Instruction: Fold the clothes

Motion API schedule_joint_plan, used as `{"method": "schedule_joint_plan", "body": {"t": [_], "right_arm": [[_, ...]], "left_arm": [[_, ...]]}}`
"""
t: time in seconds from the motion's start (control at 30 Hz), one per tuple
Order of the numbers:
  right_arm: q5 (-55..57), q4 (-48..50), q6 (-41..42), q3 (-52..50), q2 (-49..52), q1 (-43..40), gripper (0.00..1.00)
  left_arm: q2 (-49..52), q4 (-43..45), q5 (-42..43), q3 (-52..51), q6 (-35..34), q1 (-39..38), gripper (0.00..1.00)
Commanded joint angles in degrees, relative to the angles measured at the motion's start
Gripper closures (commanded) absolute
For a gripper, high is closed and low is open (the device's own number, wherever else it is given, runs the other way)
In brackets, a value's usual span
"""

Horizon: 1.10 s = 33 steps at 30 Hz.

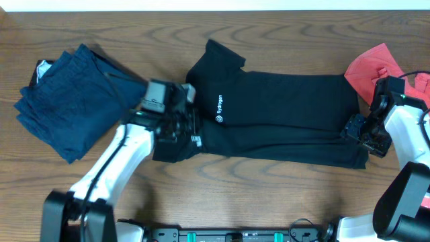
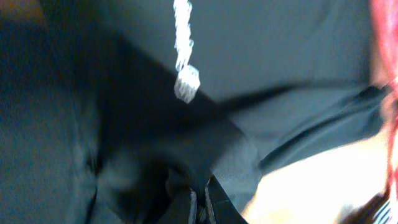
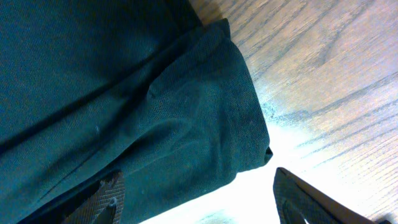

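Observation:
The black T-shirt (image 1: pixel 282 114) lies folded lengthwise across the middle of the table, its small white logo (image 1: pixel 220 111) facing up. My left gripper (image 1: pixel 183 133) is at the shirt's left end, jaws shut on a pinch of black fabric (image 2: pixel 155 155); its fingertips (image 2: pixel 200 208) are pressed together on the cloth, and the white lettering (image 2: pixel 183 43) shows beyond them. My right gripper (image 1: pixel 361 131) is at the shirt's right end. It stands open (image 3: pixel 199 202), one finger (image 3: pixel 102 199) on the cloth, the other (image 3: pixel 305 199) over bare wood, straddling the folded corner (image 3: pixel 242 130).
A folded navy garment (image 1: pixel 67 101) lies at the far left. A red garment (image 1: pixel 375 67) lies at the back right, close behind my right arm, and shows at the edge of the left wrist view (image 2: pixel 388 93). Wooden table (image 1: pixel 282 195) surrounds the shirt.

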Motion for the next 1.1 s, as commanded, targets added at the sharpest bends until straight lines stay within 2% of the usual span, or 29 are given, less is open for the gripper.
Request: {"method": "schedule_joint_plan", "body": {"t": [0.0, 0.1, 0.17, 0.23, 0.43, 0.57, 0.73, 0.83, 0.93, 1.07], "right_arm": [[0.0, 0.0, -0.2, 0.6, -0.6, -0.1, 0.25], [0.0, -0.1, -0.3, 0.6, -0.6, -0.1, 0.25], [0.0, -0.2, -0.3, 0.6, -0.6, -0.1, 0.25], [0.0, -0.4, -0.7, 0.6, -0.6, -0.1, 0.23], [0.1, -0.4, -0.7, 0.6, -0.6, -0.2, 0.23], [2.6, -1.1, -0.6, 0.6, -0.6, -0.2, 0.25], [3.4, 0.3, 0.4, 0.6, -0.6, -0.1, 0.28], [1.9, 0.4, 0.3, 0.6, -0.6, -0.1, 0.35], [2.2, 0.6, 0.0, 0.6, -0.6, -0.1, 0.37], [2.4, 1.0, -0.1, 0.6, -0.6, -0.2, 0.36]], "left_arm": [[-1.6, 0.5, -1.3, 1.9, -0.5, 1.9, 0.93], [0.4, -1.4, -6.9, 1.8, -0.5, 2.0, 0.78], [1.9, -2.6, -8.9, 1.8, -0.5, 2.0, 0.6], [3.0, -3.1, -8.9, 1.8, -0.5, 2.0, 0.51], [3.4, -6.4, -9.4, 1.8, -0.5, 2.0, 0.51], [3.4, -11.4, -16.0, 0.6, -0.5, 2.0, 0.51], [4.4, -9.5, -20.4, -3.3, -0.5, 2.0, 0.51], [6.1, -6.9, -20.4, -5.5, -0.5, 2.1, 0.52], [8.9, -5.7, -20.4, -6.7, -0.5, 2.1, 0.53], [12.7, -8.9, -23.8, -7.0, -1.1, 2.3, 0.62]]}}
